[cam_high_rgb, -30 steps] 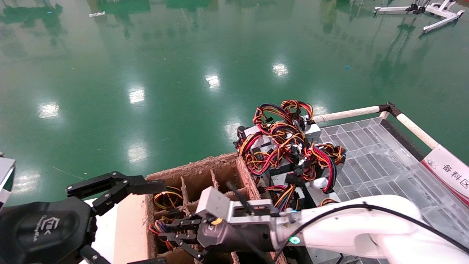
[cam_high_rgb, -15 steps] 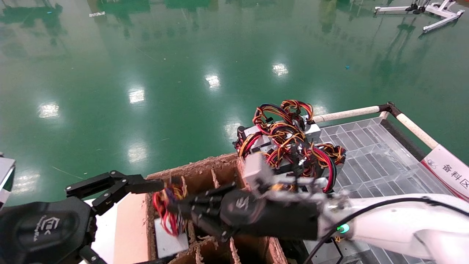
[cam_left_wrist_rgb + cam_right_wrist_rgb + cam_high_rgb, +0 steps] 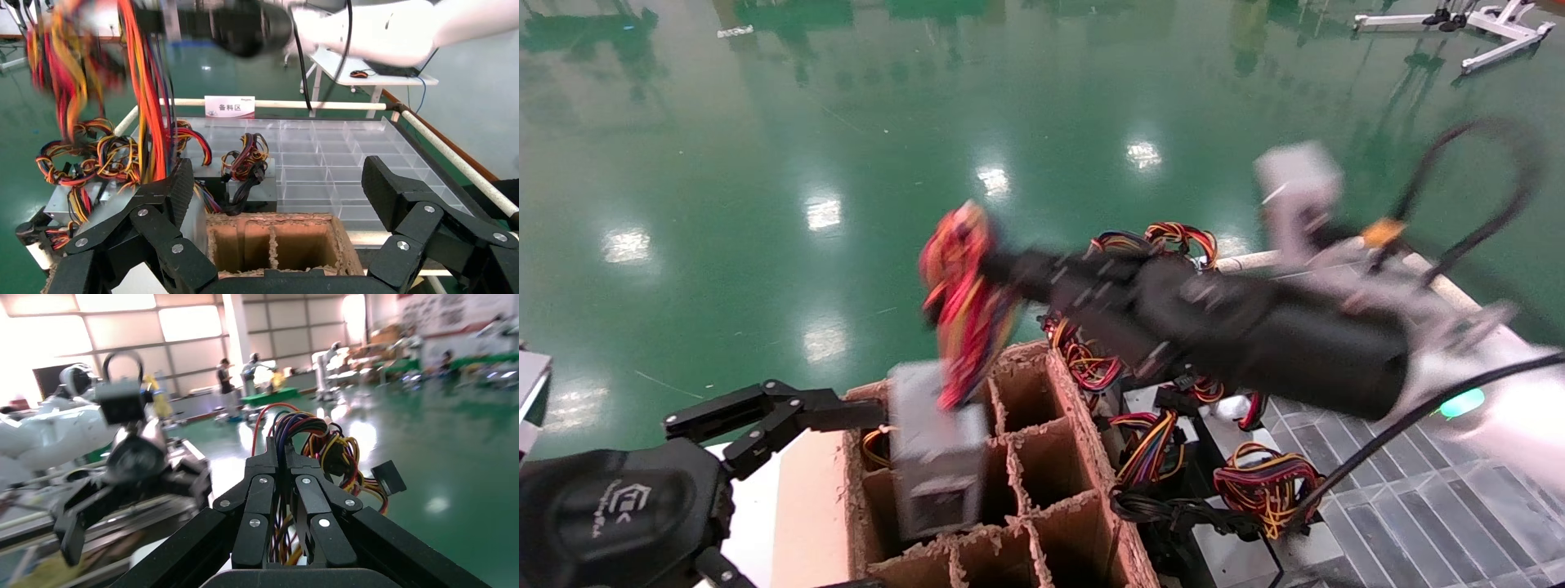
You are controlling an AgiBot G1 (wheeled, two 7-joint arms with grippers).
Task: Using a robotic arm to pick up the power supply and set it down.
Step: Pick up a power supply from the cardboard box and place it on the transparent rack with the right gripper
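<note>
The power supply (image 3: 936, 461), a grey metal box, hangs below the right gripper (image 3: 989, 269) by its bundle of red, yellow, orange and purple wires (image 3: 960, 306), its lower part level with the top of the cardboard divider box (image 3: 1083, 425). The right gripper sits raised above that box's far edge, and the right wrist view shows its fingers (image 3: 263, 496) pressed together on the wire bundle (image 3: 306, 432), so the grip is on the wires and not on the metal case.

The clear plastic tray (image 3: 1401, 498) with its grid of cells lies below and behind the right gripper, under the white forearm (image 3: 1508, 408). A heap of other power supplies (image 3: 1164, 457) with looped wires lies just under the gripper's black body, between the cardboard box and the tray. The cardboard cells directly below the hanging unit look empty, while one cell in the far-left corner holds a coil of yellow wire (image 3: 878, 445).

The left gripper (image 3: 275, 202) is parked low beside the cardboard box, its fingers (image 3: 764, 416) spread wide apart and holding nothing.
</note>
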